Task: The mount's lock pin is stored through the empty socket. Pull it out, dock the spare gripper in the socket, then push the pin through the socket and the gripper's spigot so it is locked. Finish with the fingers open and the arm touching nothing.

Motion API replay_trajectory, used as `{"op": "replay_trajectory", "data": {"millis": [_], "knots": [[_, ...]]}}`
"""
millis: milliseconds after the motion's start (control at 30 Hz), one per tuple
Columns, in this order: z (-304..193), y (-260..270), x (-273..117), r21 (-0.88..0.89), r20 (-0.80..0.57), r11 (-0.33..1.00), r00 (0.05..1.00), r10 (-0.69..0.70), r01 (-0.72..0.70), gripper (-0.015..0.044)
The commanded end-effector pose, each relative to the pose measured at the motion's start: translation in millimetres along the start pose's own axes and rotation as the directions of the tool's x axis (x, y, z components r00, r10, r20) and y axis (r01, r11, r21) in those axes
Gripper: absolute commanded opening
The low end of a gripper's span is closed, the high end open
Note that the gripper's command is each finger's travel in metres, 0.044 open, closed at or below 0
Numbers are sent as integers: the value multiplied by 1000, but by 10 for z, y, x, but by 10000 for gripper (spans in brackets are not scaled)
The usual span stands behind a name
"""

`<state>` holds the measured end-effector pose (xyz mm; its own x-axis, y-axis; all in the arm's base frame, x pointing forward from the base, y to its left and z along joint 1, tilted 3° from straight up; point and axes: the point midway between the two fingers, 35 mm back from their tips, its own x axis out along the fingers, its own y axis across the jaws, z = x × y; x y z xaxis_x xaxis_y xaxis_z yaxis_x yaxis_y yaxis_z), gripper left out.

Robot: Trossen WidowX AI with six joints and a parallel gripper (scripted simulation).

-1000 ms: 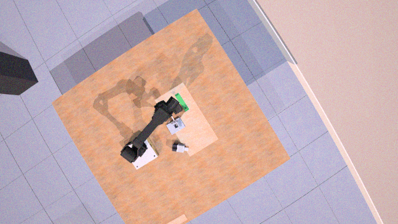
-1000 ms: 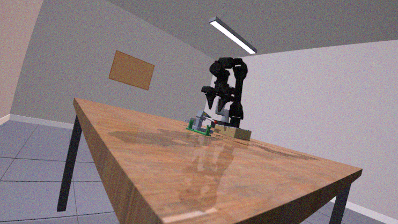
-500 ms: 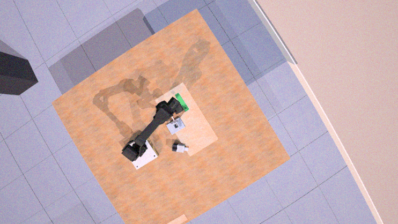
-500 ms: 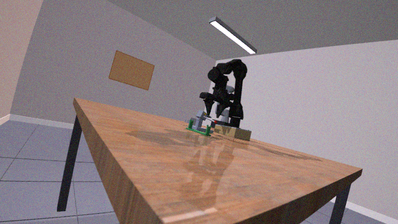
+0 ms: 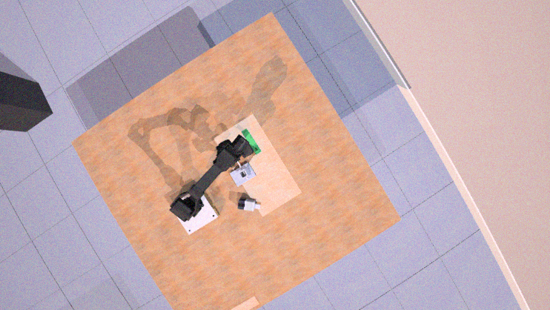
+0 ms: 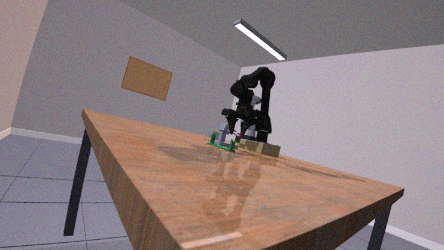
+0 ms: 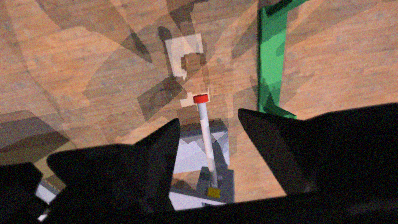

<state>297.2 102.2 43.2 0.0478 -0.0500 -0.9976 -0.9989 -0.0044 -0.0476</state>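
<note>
The lock pin (image 7: 206, 137) (image 5: 238, 164), a white rod with a red head (image 7: 200, 98) (image 6: 240, 136), sticks out of the mount's socket at a slant. The grey mount (image 5: 237, 177) (image 6: 222, 136) (image 7: 195, 152) stands on the table; a yellow piece (image 7: 214, 192) shows where the pin enters. My gripper (image 7: 208, 117) (image 6: 236, 134) is open, pointing down, with its fingertips on either side of the pin in the wrist view and no grip on it. Exact fingertip height relative to the pin is unclear. The spare gripper (image 5: 249, 204), white with a dark end, lies apart from the mount.
A green bracket (image 5: 250, 141) (image 6: 221, 146) (image 7: 272, 60) with upright ends stands close beside the mount and my gripper. The arm's base plate (image 5: 201, 221) is near the spare gripper. A pale rectangular area (image 5: 279, 185) lies under and beyond the mount.
</note>
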Motion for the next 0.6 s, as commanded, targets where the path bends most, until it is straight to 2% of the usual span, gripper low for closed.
{"op": "replay_trajectory", "data": {"millis": [0,500,567], "knots": [[-2,28,90,-7,0,1000,1000,10,-10,300],[-4,49,225,-7,0,1000,1000,10,-10,300],[-4,49,225,-7,0,1000,1000,10,-10,247]]}}
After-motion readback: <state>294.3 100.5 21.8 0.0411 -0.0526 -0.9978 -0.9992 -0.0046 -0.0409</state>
